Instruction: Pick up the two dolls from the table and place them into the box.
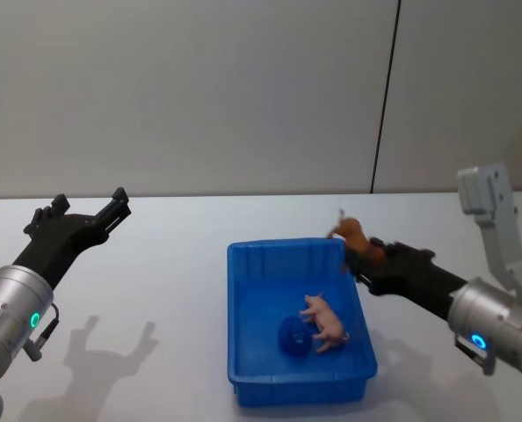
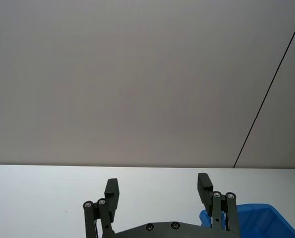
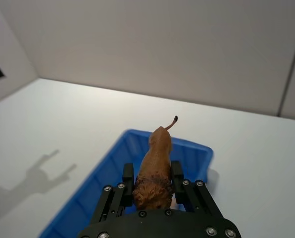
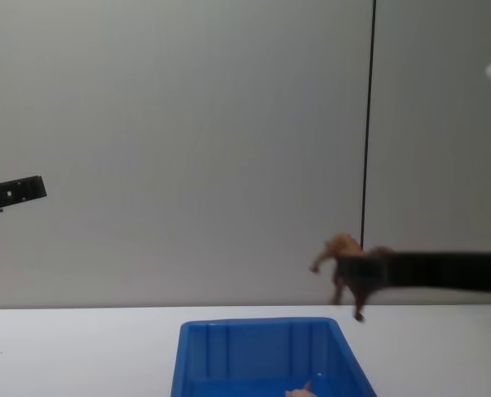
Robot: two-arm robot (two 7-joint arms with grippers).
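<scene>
A peach pig-shaped doll point(image 1: 324, 321) lies inside the blue box point(image 1: 283, 247) on the white table point(image 1: 155, 290); a tip of it shows at the chest view's lower edge point(image 4: 299, 390). My right gripper point(image 1: 359, 251) is shut on a brown lion-shaped doll point(image 1: 353, 235) and holds it in the air over the box's far right corner. In the right wrist view the lion point(image 3: 157, 158) sits between the fingers point(image 3: 128, 172), above the box point(image 3: 108, 168). My left gripper point(image 1: 90, 207) hangs open and empty above the table, left of the box.
A small dark blue object point(image 1: 293, 335) rests in the box beside the pig. Bare tabletop surrounds the box on all sides. A plain wall with a dark vertical seam point(image 4: 368, 124) stands behind the table.
</scene>
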